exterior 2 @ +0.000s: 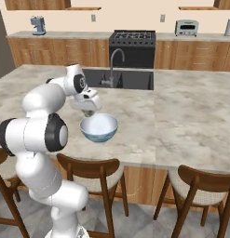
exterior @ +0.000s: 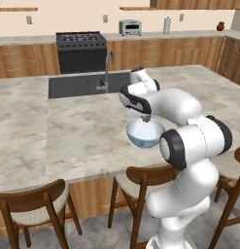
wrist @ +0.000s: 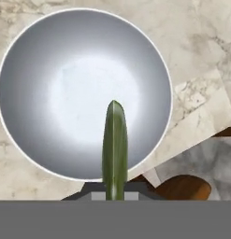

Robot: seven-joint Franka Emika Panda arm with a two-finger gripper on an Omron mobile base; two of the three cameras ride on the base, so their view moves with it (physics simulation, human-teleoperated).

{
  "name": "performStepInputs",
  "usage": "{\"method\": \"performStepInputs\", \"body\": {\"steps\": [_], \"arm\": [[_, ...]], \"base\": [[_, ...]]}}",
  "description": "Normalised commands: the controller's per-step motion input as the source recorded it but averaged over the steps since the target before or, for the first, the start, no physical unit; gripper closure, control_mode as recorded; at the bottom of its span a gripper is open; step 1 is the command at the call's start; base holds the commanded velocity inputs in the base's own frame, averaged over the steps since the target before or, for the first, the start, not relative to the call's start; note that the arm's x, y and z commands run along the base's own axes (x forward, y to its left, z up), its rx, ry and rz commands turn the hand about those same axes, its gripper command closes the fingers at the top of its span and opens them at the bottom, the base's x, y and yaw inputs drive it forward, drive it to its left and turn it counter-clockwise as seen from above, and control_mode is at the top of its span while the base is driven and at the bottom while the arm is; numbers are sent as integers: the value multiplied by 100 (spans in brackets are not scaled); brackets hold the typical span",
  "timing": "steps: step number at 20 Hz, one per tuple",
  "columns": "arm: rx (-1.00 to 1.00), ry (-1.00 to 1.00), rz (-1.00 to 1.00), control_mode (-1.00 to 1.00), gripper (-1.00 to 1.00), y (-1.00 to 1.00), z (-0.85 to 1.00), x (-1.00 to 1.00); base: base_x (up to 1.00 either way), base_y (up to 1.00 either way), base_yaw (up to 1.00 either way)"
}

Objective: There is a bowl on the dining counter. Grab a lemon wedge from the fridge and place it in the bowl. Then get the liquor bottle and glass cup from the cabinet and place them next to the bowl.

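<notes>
We find the two-finger gripper (wrist: 115, 196) clamped on the thin dark green lemon wedge (wrist: 115, 144), directly above the wide pale blue-white bowl (wrist: 37, 93). That bowl sits on the marbled beige stone dining counter (exterior: 68, 136), near its front edge.

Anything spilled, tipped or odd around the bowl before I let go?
Nothing stands out. The bowl sits upright and empty on the counter, near its front edge. The gripper is shut on the lemon wedge, held above the bowl's near side. No spills or damage visible.
</notes>
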Motion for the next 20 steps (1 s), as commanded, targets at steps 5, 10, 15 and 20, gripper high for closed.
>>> {"method": "performStepInputs", "body": {"steps": [5,10,15,20], "arm": [[10,0,6,-100,100,-27,-51,7],[9,0,5,-100,100,-12,-48,17],[3,0,0,-100,100,0,-33,33],[1,0,0,-100,100,0,-34,19]], "base": [[0,0,0],[0,0,0],[0,0,0],[0,0,0]]}}
